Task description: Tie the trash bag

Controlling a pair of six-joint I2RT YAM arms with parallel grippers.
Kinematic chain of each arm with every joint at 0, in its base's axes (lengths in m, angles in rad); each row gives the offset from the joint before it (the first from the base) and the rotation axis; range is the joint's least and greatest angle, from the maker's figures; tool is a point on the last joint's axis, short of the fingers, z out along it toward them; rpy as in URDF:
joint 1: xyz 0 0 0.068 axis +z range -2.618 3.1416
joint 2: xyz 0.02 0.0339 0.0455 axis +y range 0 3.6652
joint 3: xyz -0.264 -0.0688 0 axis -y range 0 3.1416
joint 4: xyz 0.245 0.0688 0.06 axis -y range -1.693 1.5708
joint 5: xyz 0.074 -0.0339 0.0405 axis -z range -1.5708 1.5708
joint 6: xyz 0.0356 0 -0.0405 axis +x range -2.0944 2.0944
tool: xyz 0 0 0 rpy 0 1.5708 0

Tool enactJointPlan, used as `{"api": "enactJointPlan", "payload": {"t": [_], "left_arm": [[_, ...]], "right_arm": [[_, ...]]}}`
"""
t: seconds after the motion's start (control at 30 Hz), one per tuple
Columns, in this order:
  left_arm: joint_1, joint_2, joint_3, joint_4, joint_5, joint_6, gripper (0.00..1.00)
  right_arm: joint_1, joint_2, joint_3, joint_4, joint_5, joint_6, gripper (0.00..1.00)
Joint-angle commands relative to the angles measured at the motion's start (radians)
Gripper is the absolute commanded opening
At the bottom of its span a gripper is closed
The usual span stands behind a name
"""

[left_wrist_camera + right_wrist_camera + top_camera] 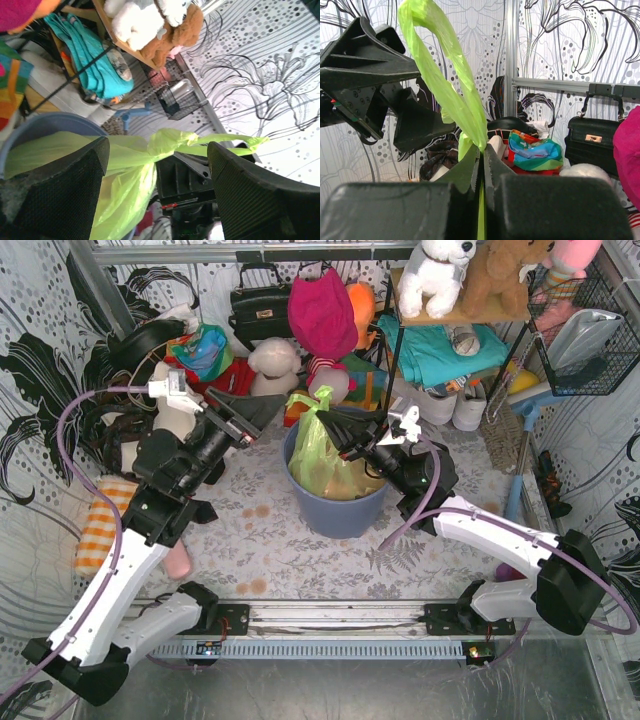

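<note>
The trash bag (315, 455), thin light-green plastic, sits in the round blue-grey bin (335, 510). Its top is gathered into a twisted neck (167, 145) with a green tail (455, 85) rising from it. My right gripper (338, 426) is over the bin and shut on that tail, the plastic pinched between its toothed jaws (482, 155). My left gripper (265, 416) is just left of the bag top. It is open, and its two black fingers (65, 195) stand wide apart with the neck in view between them, touching neither.
Toys, a black handbag (260, 305) and a pink bag crowd the back wall. A shelf with plush animals (470, 280) and a wire basket (585, 340) stand at the back right. An orange checked cloth (100, 525) lies at the left.
</note>
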Motion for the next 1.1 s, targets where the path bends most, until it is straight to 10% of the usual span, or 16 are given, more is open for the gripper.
{"api": "enactJointPlan", "payload": {"t": [0.0,0.37,1.07], "left_arm": [[-0.019,-0.028,-0.071,0.189,0.005,-0.149,0.89],[-0.234,0.050,-0.005,0.186,-0.163,-0.065,0.90],[-0.252,0.068,0.068,0.065,-0.357,0.069,0.84]], "right_arm": [[-0.001,0.016,0.040,0.066,-0.008,0.020,0.00],[-0.001,0.029,0.047,0.074,-0.011,0.026,0.00],[-0.001,0.007,0.028,0.072,-0.012,0.029,0.00]]}}
